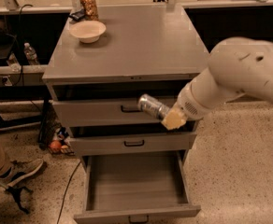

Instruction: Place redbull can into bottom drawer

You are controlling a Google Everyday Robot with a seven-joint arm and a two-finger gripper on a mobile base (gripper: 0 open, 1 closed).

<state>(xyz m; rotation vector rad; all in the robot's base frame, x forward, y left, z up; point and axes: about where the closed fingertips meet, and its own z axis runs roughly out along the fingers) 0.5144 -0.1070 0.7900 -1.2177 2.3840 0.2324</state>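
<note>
The redbull can (151, 106), slim and silver, is held tilted on its side in front of the top drawer of the grey cabinet. My gripper (170, 117) is shut on the redbull can, its tan fingers (174, 120) at the can's right end, with the white arm reaching in from the right. The bottom drawer (99, 183) is pulled open below, a wide grey tray with nothing visible inside. The can hangs above the drawer's right half, at the height of the top drawer's handle.
A tan bowl (87, 30) and a brownish jar (89, 6) stand at the back left of the cabinet top (141, 41). Two shallower drawers with black handles (133, 143) sit above. A person's leg and shoe (10, 171) are at the left.
</note>
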